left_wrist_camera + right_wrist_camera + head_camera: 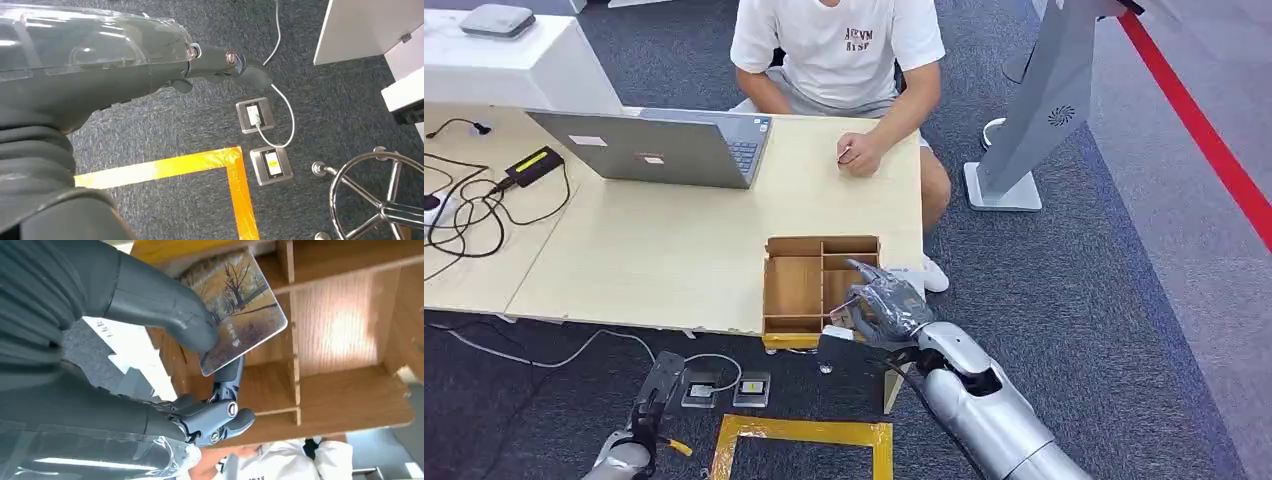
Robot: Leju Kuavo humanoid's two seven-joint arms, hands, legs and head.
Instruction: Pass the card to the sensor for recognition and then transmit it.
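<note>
I read the right robot hand (165, 340) as clamped on the card (239, 310): the thick thumb presses the printed face, which carries an autumn tree picture, and a darker finger (231, 375) backs the card from behind. In the head view this right robot hand (882, 305) sits over the near right part of the wooden divided tray (792, 288), at the near edge of the bench (674, 250). The card is therefore held in the right robot hand, directly above the tray compartments; I cannot tell which compartment lies beneath it.

The left robot hand (652, 405) hangs low beside the bench, above the carpet. In the left wrist view I see the left robot hand (220, 65) with fingers extended and holding nothing; I read it as apart. Just beyond its fingertips lie two metal floor sockets (264, 140), one with a white cable plugged in, and next to them a frame of yellow tape (200, 165) on the carpet.

Beyond the right robot hand, across the bench, a person (844, 50) in a white shirt sits with one hand resting on the far edge. To the far left of the tray stands an open laptop (664, 148), with black cables (474, 200) further left.
</note>
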